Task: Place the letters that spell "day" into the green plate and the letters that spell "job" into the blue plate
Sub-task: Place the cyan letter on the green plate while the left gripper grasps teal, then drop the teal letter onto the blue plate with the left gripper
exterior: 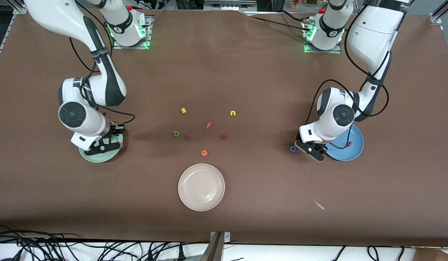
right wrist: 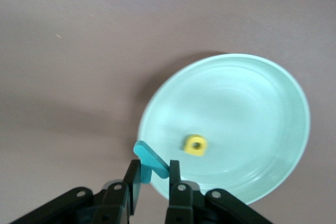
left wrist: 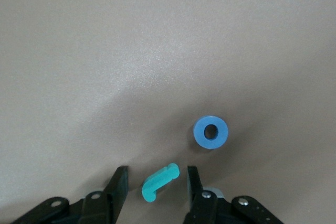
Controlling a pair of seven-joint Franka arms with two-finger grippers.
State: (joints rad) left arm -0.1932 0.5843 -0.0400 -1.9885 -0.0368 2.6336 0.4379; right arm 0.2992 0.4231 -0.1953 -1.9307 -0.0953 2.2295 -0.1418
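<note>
The right gripper (right wrist: 153,178) grips the teal "y" (right wrist: 150,161) above the green plate (right wrist: 262,103), which contains the yellow "a" (right wrist: 195,145). The left gripper (left wrist: 155,182) straddles the teal "j" (left wrist: 160,181), fingers apart, beside the blue "o" (left wrist: 210,132) near the blue plate (exterior: 355,145).

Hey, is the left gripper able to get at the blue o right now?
Probably yes. The o lies bare on the table beside the left gripper, nothing between them, though the teal j sits between its fingers.
</note>
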